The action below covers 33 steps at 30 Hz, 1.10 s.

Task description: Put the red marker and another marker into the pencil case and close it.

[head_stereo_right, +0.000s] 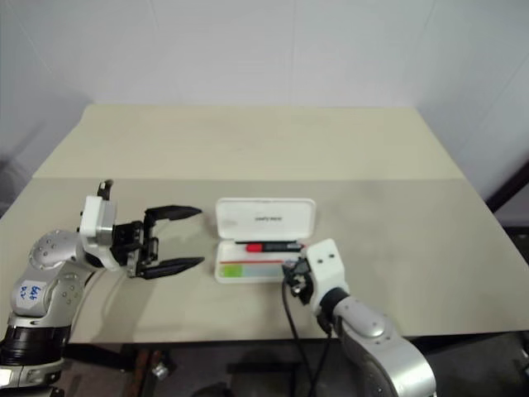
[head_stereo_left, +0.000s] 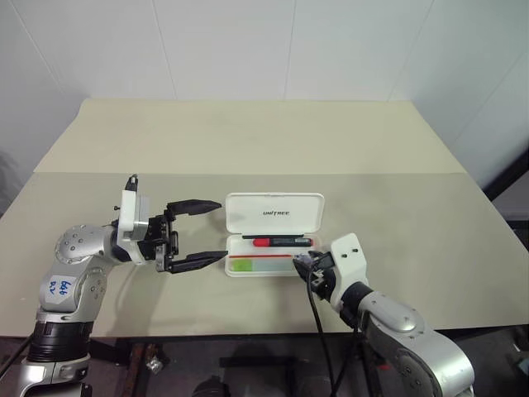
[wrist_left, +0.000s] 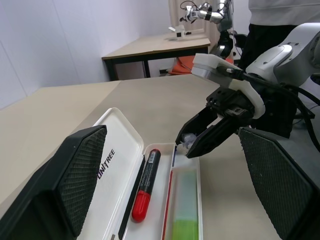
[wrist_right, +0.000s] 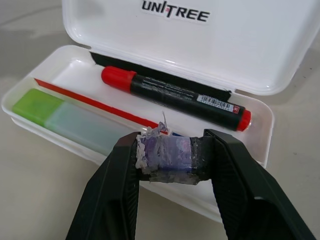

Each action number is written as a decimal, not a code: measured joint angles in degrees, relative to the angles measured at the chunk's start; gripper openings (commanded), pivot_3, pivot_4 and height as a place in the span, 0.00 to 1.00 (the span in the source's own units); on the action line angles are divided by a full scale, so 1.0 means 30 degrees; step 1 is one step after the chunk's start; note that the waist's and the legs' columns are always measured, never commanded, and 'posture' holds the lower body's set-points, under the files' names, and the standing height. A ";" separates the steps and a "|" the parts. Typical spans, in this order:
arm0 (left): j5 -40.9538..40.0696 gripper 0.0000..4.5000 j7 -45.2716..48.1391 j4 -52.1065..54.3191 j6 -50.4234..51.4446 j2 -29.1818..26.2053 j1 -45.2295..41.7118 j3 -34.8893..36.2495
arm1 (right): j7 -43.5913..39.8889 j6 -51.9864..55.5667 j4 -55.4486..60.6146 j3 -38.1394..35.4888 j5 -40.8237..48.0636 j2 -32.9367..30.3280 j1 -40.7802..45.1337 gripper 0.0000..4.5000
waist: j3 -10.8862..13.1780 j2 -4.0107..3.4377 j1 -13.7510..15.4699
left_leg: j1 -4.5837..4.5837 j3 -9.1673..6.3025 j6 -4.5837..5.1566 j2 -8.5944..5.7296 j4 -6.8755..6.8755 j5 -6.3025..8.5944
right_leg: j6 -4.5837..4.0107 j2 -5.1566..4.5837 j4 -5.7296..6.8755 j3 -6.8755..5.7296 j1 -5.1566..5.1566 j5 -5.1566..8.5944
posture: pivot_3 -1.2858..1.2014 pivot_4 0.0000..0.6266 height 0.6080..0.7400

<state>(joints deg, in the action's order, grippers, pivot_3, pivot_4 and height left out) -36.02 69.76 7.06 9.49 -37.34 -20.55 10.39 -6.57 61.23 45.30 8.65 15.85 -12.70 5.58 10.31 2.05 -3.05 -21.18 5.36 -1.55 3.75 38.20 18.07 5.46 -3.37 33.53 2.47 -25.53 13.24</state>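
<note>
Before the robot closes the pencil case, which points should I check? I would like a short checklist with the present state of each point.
1. Red marker lies inside the pencil case: ok.
2. Green highlighter lies flat in the front compartment: ok.
3. Lid stands open, so the case is not closed: not ok.
4. Right hand is clear of the case: not ok; its shut fingers hover at the case's right end.
5. Left hand is open and waits beside the case's left end, touching nothing: ok.
6. Nothing sticks out over the rim to block the lid: cannot tell, because the right hand hides part of the rim.
</note>
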 measured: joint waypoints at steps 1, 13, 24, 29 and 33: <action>0.0000 1.00 -0.0039 0.0029 0.0013 -0.0002 0.0025 0.0024 | 0.0158 0.0186 -0.0023 -0.0007 -0.0107 0.0007 0.0240 0.37 | -0.0002 0.0003 -0.0002 | 0.0000 0.0000 0.0000 0.0000 -0.0001 0.0000 | 0.0000 0.0000 -0.0001 0.0000 0.0000 0.0000 | 0.52 0.24 1.00; 0.0002 1.00 -0.0064 0.0367 0.0029 -0.0010 0.0194 0.0091 | 0.1215 0.2401 -0.0039 0.0002 -0.0612 0.0678 0.0653 0.37 | -0.0004 0.0007 -0.0019 | 0.0000 -0.0016 0.0000 0.0004 -0.0020 0.0000 | -0.0002 0.0001 -0.0005 -0.0019 -0.0002 0.0003 | 0.52 0.24 1.00; -0.0358 1.00 0.0447 0.0606 0.0422 -0.0468 0.0848 0.0109 | 0.0732 0.2625 -0.0225 -0.0024 -0.0345 0.1132 0.1008 0.37 | -0.0004 0.0007 -0.0056 | -0.0002 -0.0018 0.0002 0.0008 -0.0034 0.0001 | -0.0016 0.0001 -0.0018 -0.0026 -0.0005 0.0012 | 0.52 0.24 1.00; -0.0387 1.00 0.0512 0.0614 0.0439 -0.0473 0.1005 0.0139 | 0.0650 0.2567 -0.0326 -0.0052 -0.0314 0.1413 0.1023 0.59 | -0.0004 0.0007 -0.0049 | -0.0008 -0.0021 0.0002 0.0009 -0.0035 0.0002 | -0.0021 -0.0001 -0.0025 -0.0032 -0.0007 0.0015 | 0.52 0.24 1.00; -0.0387 1.00 0.0502 0.0615 0.0434 -0.0473 0.1005 0.0148 | 0.0622 0.2514 -0.0569 -0.0118 -0.0268 0.1587 0.1014 0.89 | -0.0004 0.0007 -0.0051 | -0.0010 -0.0020 0.0002 0.0008 -0.0036 0.0002 | -0.0021 -0.0002 -0.0030 -0.0032 -0.0007 0.0015 | 0.52 0.24 1.00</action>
<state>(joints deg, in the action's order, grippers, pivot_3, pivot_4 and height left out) -37.18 71.27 8.90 10.79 -38.76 -17.53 10.83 -4.70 68.77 43.59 8.29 15.05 -7.94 8.62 10.30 2.07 -3.20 -21.20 5.30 -1.55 3.77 38.09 18.08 5.40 -3.38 33.44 2.37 -25.56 13.28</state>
